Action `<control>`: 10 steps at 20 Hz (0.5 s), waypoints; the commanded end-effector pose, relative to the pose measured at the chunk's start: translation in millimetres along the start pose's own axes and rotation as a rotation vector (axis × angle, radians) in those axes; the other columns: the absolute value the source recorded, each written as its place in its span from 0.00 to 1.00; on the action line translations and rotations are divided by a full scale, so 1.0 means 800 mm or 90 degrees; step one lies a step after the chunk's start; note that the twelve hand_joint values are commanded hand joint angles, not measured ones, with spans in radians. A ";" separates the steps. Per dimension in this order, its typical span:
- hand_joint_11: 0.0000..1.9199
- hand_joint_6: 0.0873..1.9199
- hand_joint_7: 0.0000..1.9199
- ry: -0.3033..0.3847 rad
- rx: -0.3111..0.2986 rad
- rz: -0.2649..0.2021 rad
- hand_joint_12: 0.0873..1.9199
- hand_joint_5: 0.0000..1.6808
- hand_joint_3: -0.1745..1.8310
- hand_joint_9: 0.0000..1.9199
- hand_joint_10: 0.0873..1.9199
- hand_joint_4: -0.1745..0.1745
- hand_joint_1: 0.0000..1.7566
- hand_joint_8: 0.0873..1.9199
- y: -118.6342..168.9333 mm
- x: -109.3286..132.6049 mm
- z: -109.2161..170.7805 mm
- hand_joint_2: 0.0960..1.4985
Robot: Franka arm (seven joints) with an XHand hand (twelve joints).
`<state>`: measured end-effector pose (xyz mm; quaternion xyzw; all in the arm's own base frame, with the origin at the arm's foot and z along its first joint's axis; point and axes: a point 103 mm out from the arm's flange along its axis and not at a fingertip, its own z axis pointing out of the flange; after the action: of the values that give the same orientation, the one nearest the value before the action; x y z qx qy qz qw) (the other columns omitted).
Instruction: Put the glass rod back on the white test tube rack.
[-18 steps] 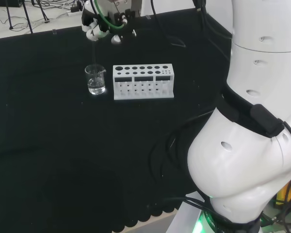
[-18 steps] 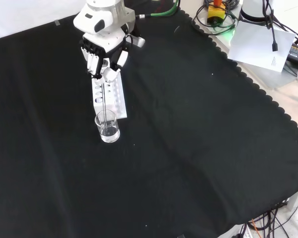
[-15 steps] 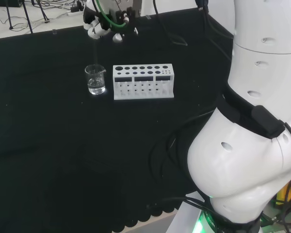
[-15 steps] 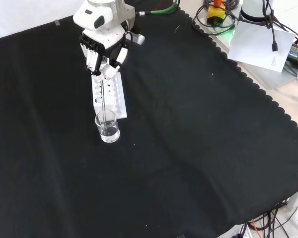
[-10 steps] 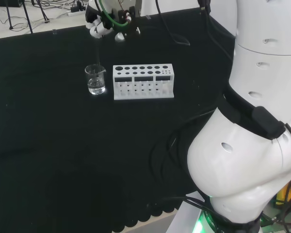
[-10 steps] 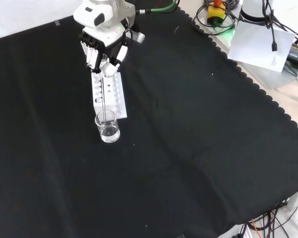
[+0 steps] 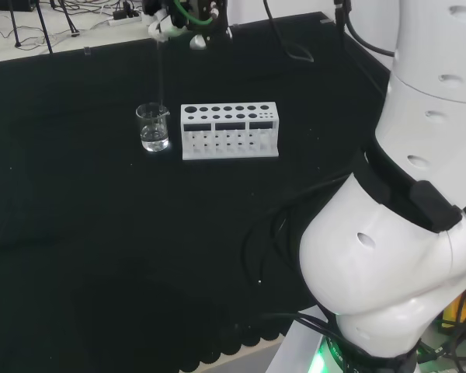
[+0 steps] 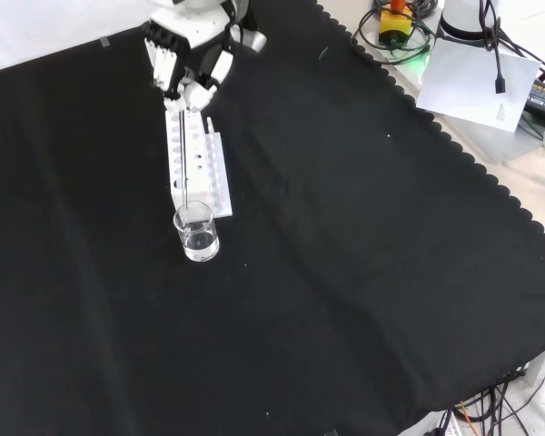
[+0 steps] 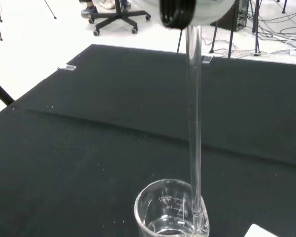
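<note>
The white plastic test tube rack (image 7: 230,130) with rows of round holes stood empty. Beside it sat a small clear glass beaker (image 8: 196,232) holding liquid. The black and white hand (image 8: 189,65), fingers curled, held the thin clear glass rod (image 9: 194,128) upright, its tip at the beaker's rim; I judged moving it to the rack remained.

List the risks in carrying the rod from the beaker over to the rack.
1. The glass rod hangs long and upright with its tip at the beaker rim; a sideways move now may tip the beaker and spill its liquid.
2. The hand pinches only the rod's top, so its low end could strike the white test tube rack.
</note>
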<state>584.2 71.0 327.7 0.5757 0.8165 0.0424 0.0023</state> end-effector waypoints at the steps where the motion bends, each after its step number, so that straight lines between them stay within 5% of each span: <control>1: 0.86 0.29 0.59 0.000 -0.015 0.037 0.32 0.63 0.23 0.87 0.41 0.00 0.74 0.56 -0.031 -0.022 -0.046 0.60; 10: 0.86 0.29 0.59 -0.023 -0.014 0.091 0.32 0.63 0.23 0.87 0.41 0.00 0.74 0.56 -0.083 -0.070 -0.071 0.60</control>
<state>554.8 27.7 378.3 0.6086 0.7913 0.0546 0.0210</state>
